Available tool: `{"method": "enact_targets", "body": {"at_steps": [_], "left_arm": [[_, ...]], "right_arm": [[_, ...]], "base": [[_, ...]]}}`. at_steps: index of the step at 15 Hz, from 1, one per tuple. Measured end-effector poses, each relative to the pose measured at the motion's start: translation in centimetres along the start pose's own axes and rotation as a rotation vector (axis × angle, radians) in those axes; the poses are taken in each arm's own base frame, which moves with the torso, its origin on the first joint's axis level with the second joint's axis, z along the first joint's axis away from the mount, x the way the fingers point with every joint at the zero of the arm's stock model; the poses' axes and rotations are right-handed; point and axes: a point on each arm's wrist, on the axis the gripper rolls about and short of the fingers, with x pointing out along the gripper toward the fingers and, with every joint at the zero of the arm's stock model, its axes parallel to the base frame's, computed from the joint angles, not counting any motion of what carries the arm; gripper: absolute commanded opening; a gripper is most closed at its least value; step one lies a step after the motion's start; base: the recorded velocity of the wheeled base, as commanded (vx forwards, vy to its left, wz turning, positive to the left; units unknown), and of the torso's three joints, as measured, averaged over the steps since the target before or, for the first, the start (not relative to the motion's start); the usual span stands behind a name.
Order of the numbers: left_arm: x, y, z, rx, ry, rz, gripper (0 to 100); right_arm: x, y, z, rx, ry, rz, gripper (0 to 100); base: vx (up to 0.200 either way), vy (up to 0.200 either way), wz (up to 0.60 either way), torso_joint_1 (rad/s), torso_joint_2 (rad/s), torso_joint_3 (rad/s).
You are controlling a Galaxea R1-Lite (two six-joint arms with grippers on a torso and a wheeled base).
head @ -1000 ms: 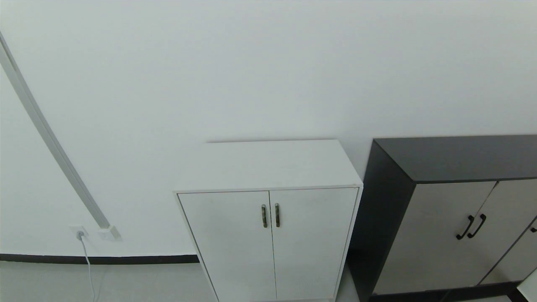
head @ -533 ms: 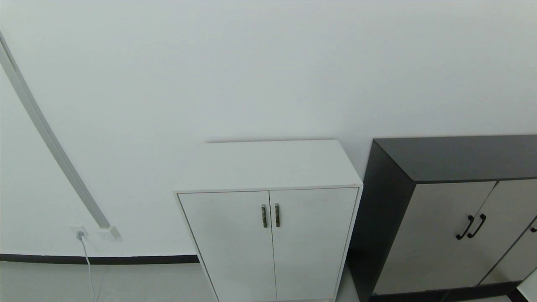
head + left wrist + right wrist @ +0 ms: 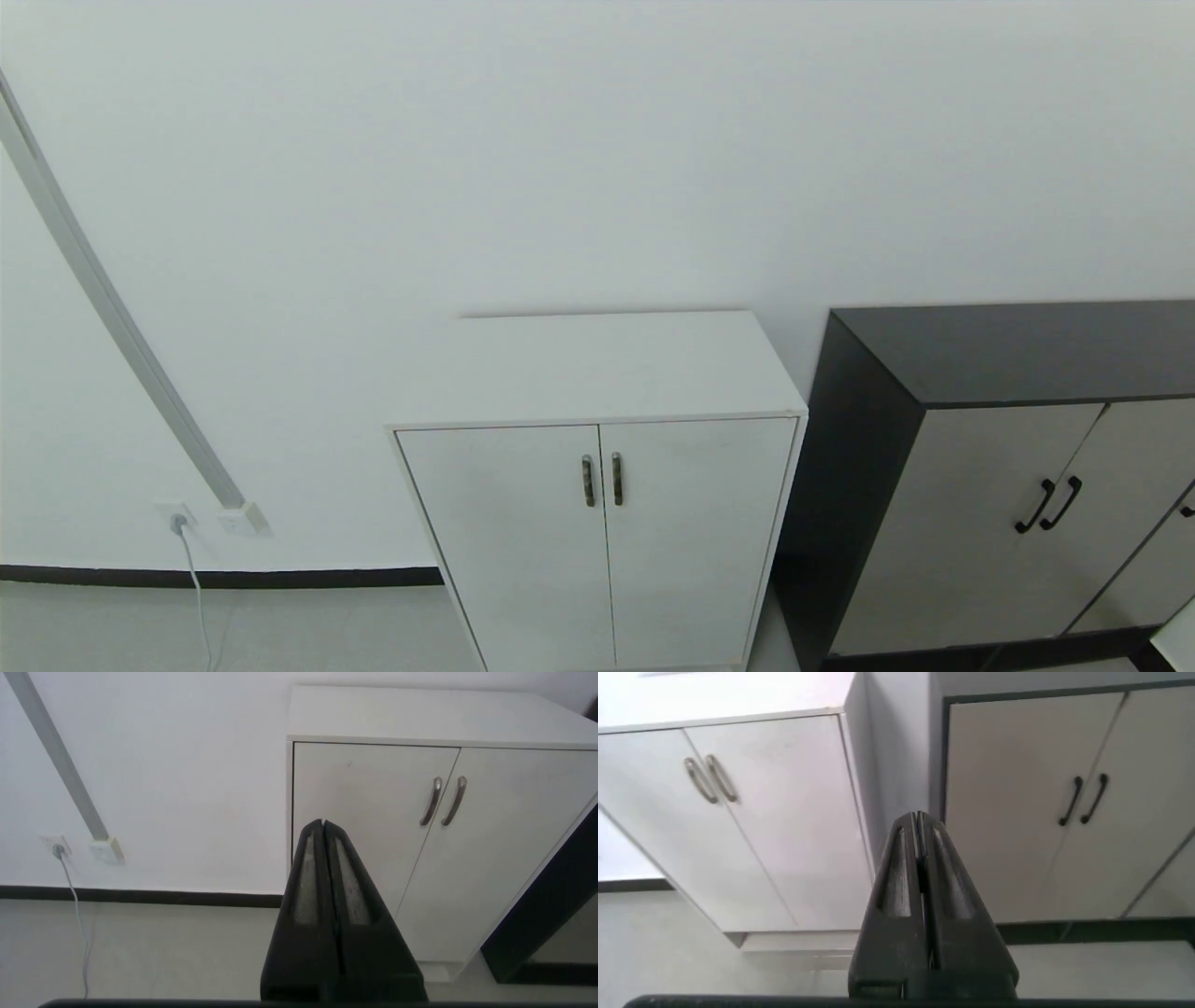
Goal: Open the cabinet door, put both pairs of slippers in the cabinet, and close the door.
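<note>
While both end effectors [image 3: 323,827] [image 3: 920,819] are clenched, a dark cabinet [image 3: 1018,353] flanks the white cabinet [image 3: 607,373].

A pale grey floor [image 3: 317,630] shows as a narrow band along the lower left of the head view, met at its far edge by a black skirting strip [image 3: 215,578] at the foot of the wall [image 3: 373,187]. At lower centre the white cabinet [image 3: 597,541] stands on this floor with its back to the wall, closed. Just beside it, at lower right, stands a dark cabinet [image 3: 868,485] with a thin gap between the two. At lower left a white cable [image 3: 199,602] hangs down the wall and crosses the skirting onto the floor.
</note>
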Motion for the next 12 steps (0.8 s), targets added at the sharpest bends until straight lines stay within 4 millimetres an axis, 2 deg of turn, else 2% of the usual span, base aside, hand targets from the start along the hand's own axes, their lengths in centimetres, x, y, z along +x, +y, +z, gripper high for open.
{"method": "enact_targets", "body": {"at_steps": [7, 12], "left_arm": [[0.0, 0.0, 0.0, 0.0, 0.0, 0.0, 0], [0.0, 0.0, 0.0, -0.002, 0.0, 0.001, 0]], "right_arm": [[-0.51, 0.09, -0.21, -0.022, -0.068, -0.056, 0], [-0.72, -0.08, -0.24, 0.058, -0.106, -0.133, 0]], "base": [[0.0, 0.0, 0.0, 0.0, 0.0, 0.0], [0.0, 0.0, 0.0, 0.0, 0.0, 0.0]]}}
